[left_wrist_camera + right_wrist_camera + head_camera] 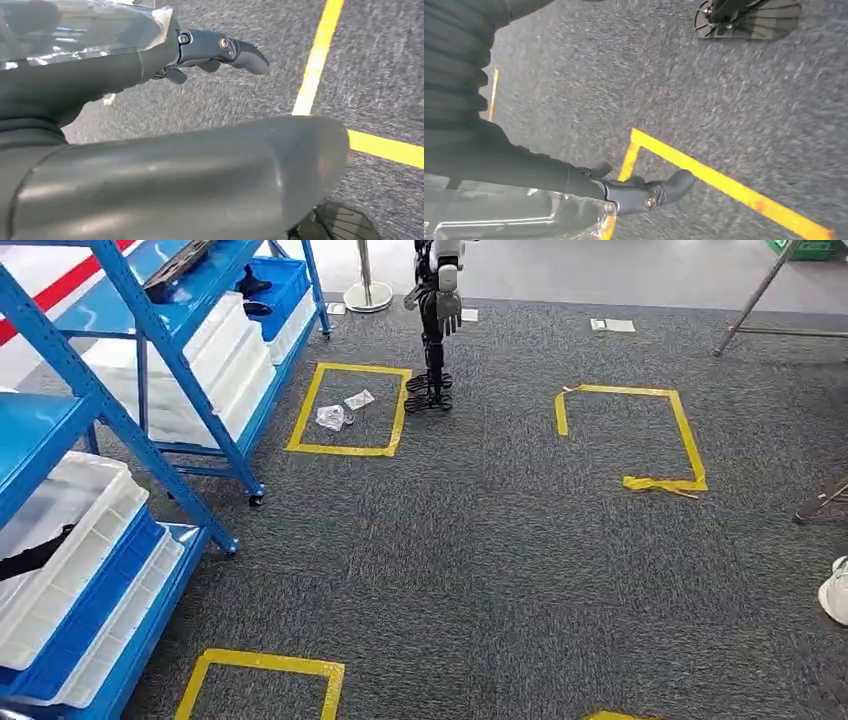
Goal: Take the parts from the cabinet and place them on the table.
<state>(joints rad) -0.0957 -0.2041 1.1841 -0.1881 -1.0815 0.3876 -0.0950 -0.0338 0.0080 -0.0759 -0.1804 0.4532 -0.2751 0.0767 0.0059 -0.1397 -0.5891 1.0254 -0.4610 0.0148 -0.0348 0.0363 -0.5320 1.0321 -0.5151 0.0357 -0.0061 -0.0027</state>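
Clear plastic bag (85, 30) of parts seemingly held between my two open hands, both hung low over grey carpet (380, 60), I judge for carrying from the blue rack (160, 330).

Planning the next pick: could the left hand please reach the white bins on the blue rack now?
Probably not: the left hand hangs low over the carpet, already seems to help hold a clear bag, and the white bins sit off to its side.
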